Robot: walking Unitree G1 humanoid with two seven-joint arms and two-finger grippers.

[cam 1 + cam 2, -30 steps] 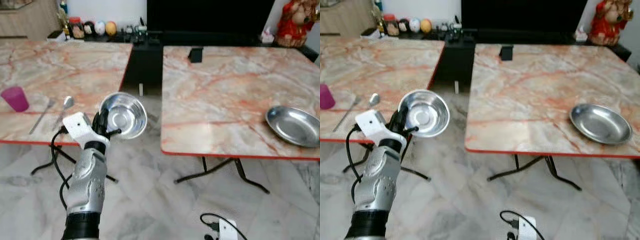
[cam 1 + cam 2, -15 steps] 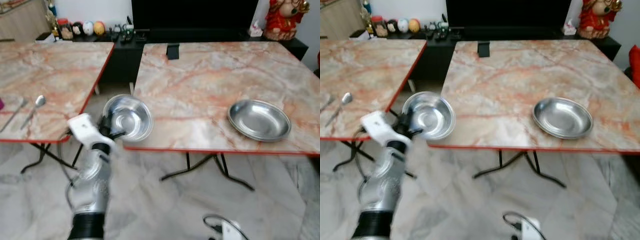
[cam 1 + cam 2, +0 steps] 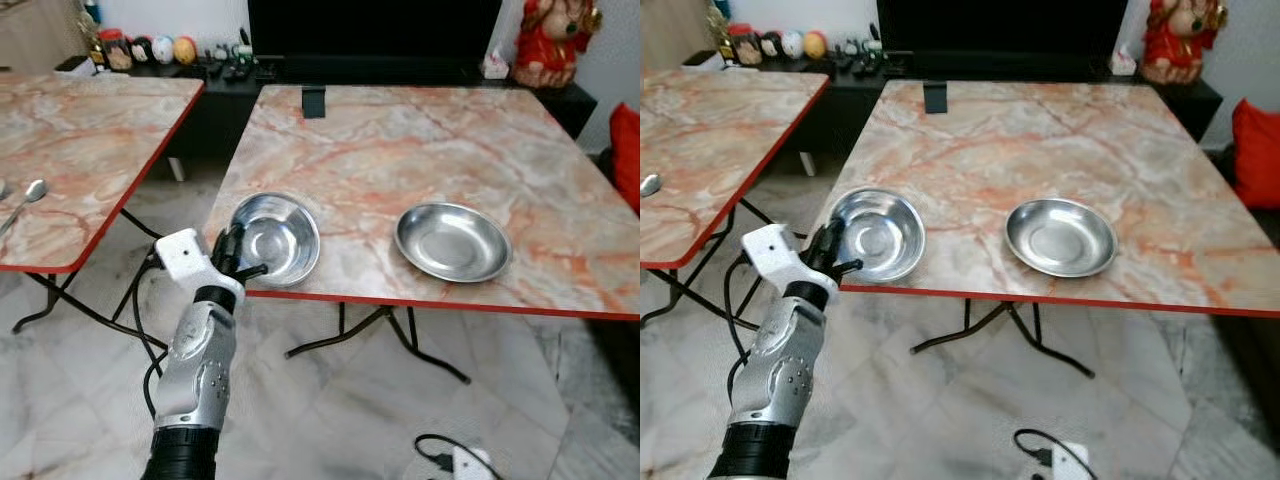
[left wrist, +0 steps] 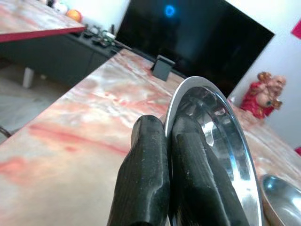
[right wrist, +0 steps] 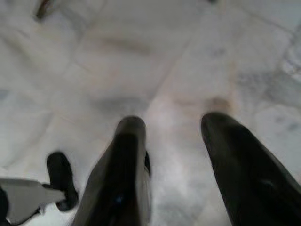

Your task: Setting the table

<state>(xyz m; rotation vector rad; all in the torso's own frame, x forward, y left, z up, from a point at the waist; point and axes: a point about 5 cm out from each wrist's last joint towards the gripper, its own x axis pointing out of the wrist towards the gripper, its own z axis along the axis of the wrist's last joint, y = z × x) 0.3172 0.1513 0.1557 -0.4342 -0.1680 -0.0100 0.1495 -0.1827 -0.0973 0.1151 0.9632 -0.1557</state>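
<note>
**Claw status: left one pinching bowl rim at table edge**

Left claw (image 3: 238, 262) is clamped on the near rim of the steel bowl (image 3: 273, 238), one finger inside the rim, one outside. Left wrist view confirms it: fingers (image 4: 146, 179) pressed together with the rim edge sandwiched between them.

Bowl sits over the near-left corner of the marble table (image 3: 400, 150), tilted toward the claw, not flat. Can't tell from the eye views whether its base touches the tabletop or hangs just above it. The bowl appears just inside the red table edge.

Key relation: steel plate (image 3: 453, 241) lies to the robot's right of the bowl, near but apart, on the same table. Bowl is forward of the claw, along the finger axis. Left arm is the nearer one. Judgement: next move needs the bowl carried further in from the edge and levelled before release; letting go here risks it tipping off the edge.

Right claw (image 5: 174, 155) hangs idle with fingers spread, nothing between them, pointing at the marble floor (image 5: 188, 56).

View differences: the wrist view shows the grip contact and the plate's rim just past the bowl; the eye views show the bowl's place relative to the table edge. A second table (image 3: 80, 140) on the left carries a spoon (image 3: 28, 195).
</note>
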